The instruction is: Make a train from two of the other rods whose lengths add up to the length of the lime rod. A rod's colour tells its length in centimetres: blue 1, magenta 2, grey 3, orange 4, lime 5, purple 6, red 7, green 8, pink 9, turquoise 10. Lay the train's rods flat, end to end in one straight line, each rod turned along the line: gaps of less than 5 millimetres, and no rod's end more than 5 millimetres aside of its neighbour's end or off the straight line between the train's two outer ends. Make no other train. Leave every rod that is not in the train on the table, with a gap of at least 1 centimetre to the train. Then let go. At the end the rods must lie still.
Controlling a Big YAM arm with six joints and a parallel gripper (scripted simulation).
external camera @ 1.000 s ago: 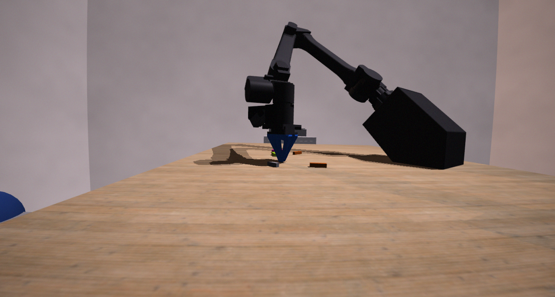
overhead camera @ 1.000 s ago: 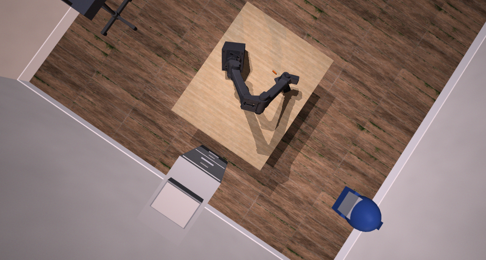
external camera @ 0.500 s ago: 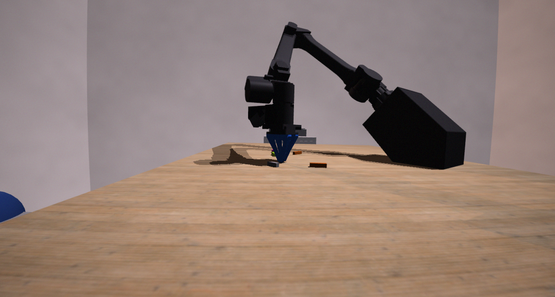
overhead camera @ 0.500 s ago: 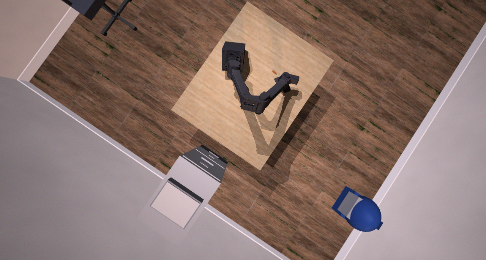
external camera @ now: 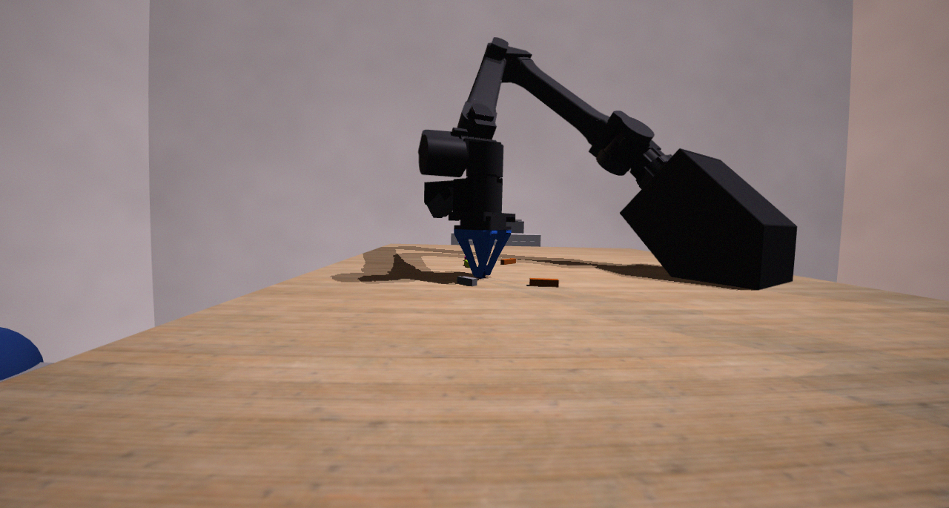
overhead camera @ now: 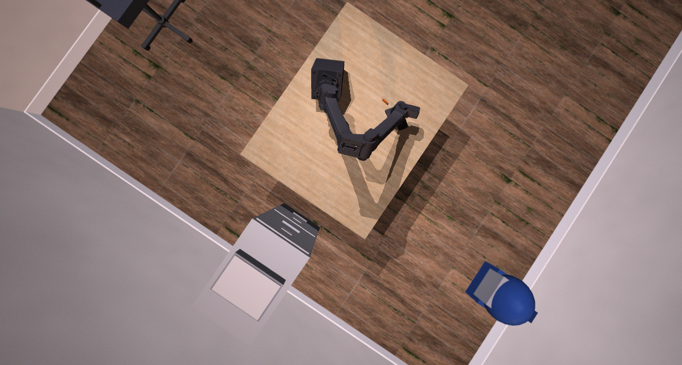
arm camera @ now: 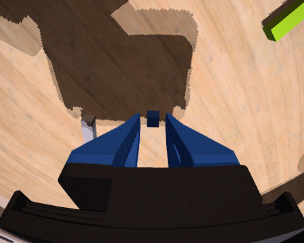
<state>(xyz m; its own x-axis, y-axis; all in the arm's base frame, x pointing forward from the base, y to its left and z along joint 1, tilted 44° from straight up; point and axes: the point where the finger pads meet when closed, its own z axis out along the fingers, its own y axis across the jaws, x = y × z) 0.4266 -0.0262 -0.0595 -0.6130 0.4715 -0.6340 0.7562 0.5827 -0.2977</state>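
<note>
My gripper points down, its tips low at the table, and stands partly open. A small blue rod lies between the fingertips in the wrist view, with a gap on either side. The grey rod lies beside the left finger in the wrist view, partly behind it. The lime rod lies at the wrist view's upper right, cut by the frame edge. An orange rod lies on the base side of the gripper. I cannot see a magenta rod.
A second orange rod lies farther back in the exterior view. The wooden table carries the arm's base. The arm and its shadow cover part of the table.
</note>
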